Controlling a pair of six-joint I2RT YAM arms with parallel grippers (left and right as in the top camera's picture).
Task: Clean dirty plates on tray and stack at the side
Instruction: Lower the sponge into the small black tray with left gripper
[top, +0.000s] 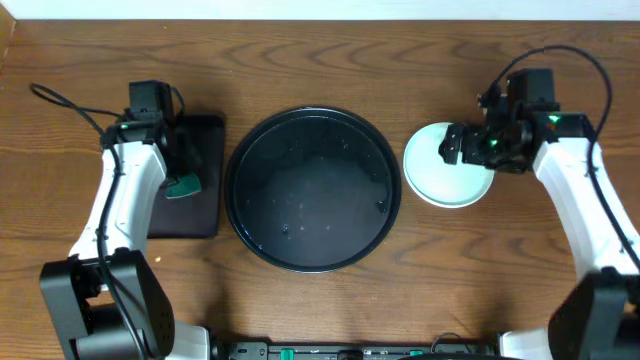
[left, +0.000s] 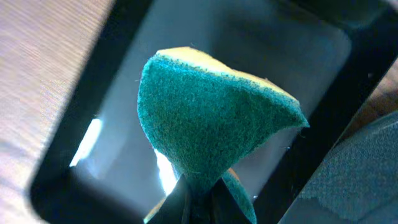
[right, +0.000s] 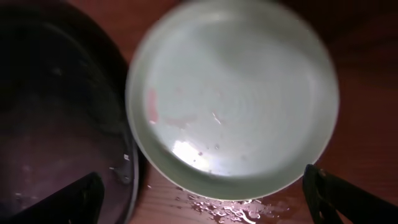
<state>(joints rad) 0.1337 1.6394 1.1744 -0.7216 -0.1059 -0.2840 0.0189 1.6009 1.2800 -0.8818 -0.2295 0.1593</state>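
Left gripper (left: 200, 200) is clamped on a teal sponge (left: 211, 118), held above the small rectangular tray (top: 197, 215) at left of the overhead view.

The round black tray (top: 315, 200) sits at centre; its rims lie near the rectangular tray and the plate, leaving narrow gaps.

Plate (top: 440, 180), pale mint, lies flat and face-up right of centre. It is round, with no long axis, and has a reddish smudge (right: 152, 106).

Right gripper (top: 450, 148) hovers over it, fingers (right: 78, 196) apart.

Droplets (right: 239, 208) wet the table (top: 320, 60), which lies open above.
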